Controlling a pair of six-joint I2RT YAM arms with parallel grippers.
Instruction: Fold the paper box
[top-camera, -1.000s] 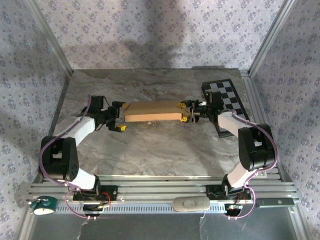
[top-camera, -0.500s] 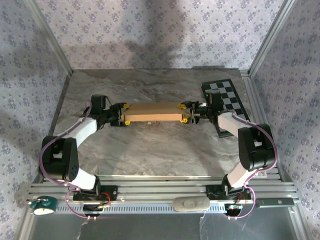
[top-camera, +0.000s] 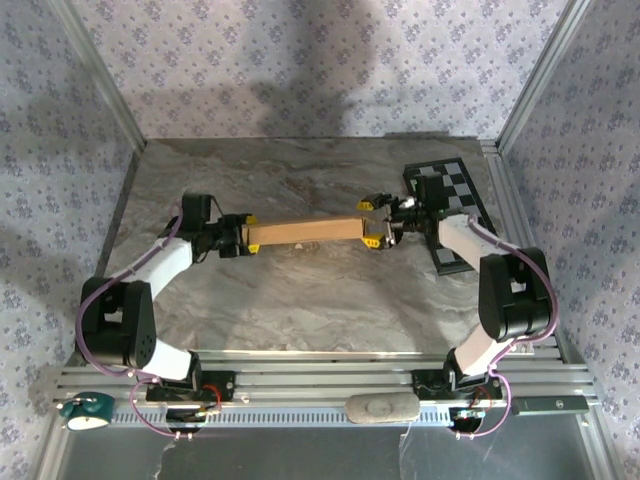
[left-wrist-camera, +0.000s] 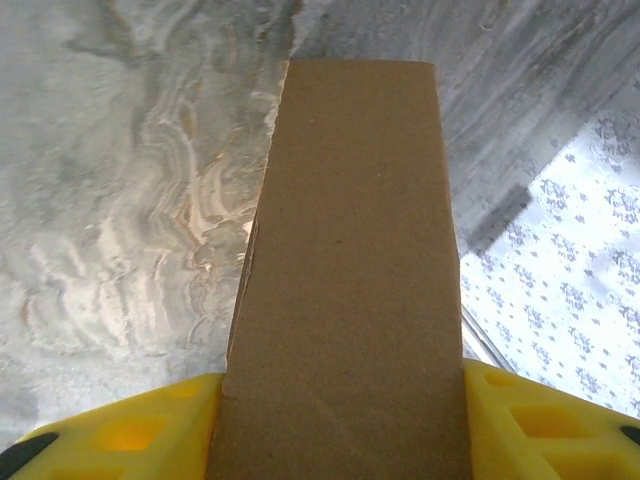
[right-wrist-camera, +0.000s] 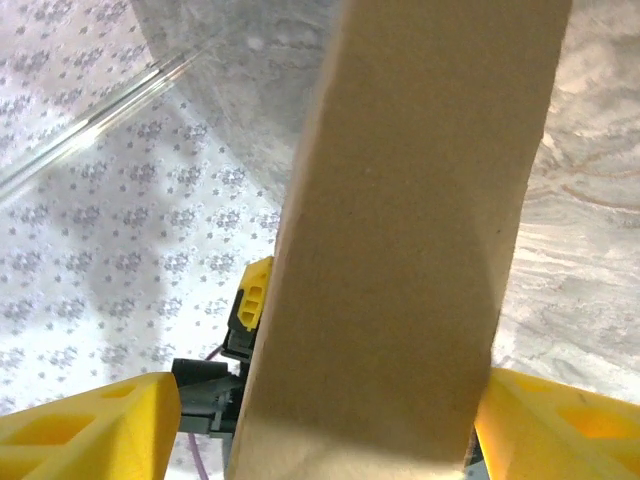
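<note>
1. The tan paper box (top-camera: 303, 231) sits mid-table, long axis running 9 to 3 o'clock btw the two arms; top view shows it as a narrow strip, so prob turned on edge; can't tell if it touches the table (top-camera: 300, 300)
2. At its 9 o'clock end the left gripper (top-camera: 245, 235) is clamped on it: in the left wrist view the yellow fingers (left-wrist-camera: 130, 430) press both sides of the cardboard
3. At the 3 o'clock end the right gripper (top-camera: 372, 222) only straddles it: jaws stand wider than the box, w/ a gap on one side in the right wrist view, so no grip there
4. Handling, my guess: light, stiff across panels, weak at creases; smooth faces may slip in the pads; a hard squeeze could dent or buckle it. Best hold = short ends, near an edge, as the left does
5. Containers: box is the only one; looks closed up, inside hidden, contents can't be told. The checkerboard (top-camera: 462, 195) at the table's 2 o'clock is a flat board, not a container
</note>
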